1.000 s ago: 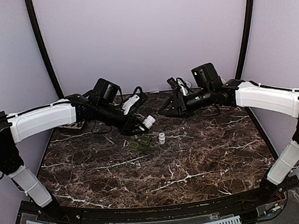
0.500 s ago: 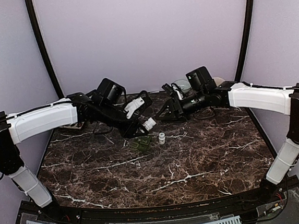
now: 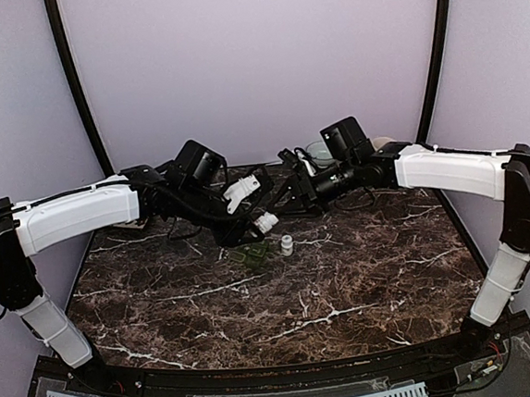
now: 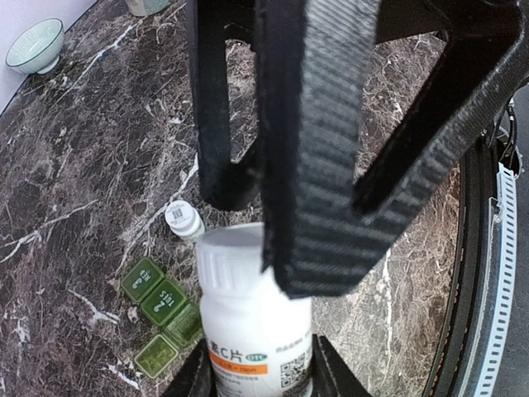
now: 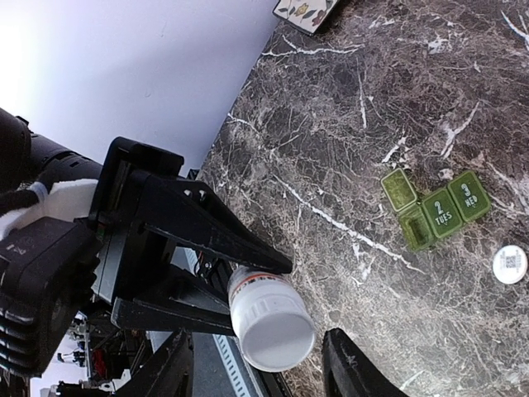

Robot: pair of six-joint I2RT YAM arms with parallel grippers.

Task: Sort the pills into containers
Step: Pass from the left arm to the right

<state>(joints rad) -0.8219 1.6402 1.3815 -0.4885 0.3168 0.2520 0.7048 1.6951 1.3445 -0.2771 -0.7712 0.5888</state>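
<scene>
The lower centre is filled by a dark brown, white-veined marble tabletop (image 3: 347, 284). Plain pale lilac walls (image 3: 253, 60) are seen behind, edged by black curved poles (image 3: 76, 85) at upper left and right.

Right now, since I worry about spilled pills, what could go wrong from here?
1. The left gripper holds the white bottle sideways in the air. If the open right gripper takes the cap off like this, pills may spill on the table rather than into the green pill box.
2. The small vial stands right beside the pill box; a low arm could knock it over.
</scene>
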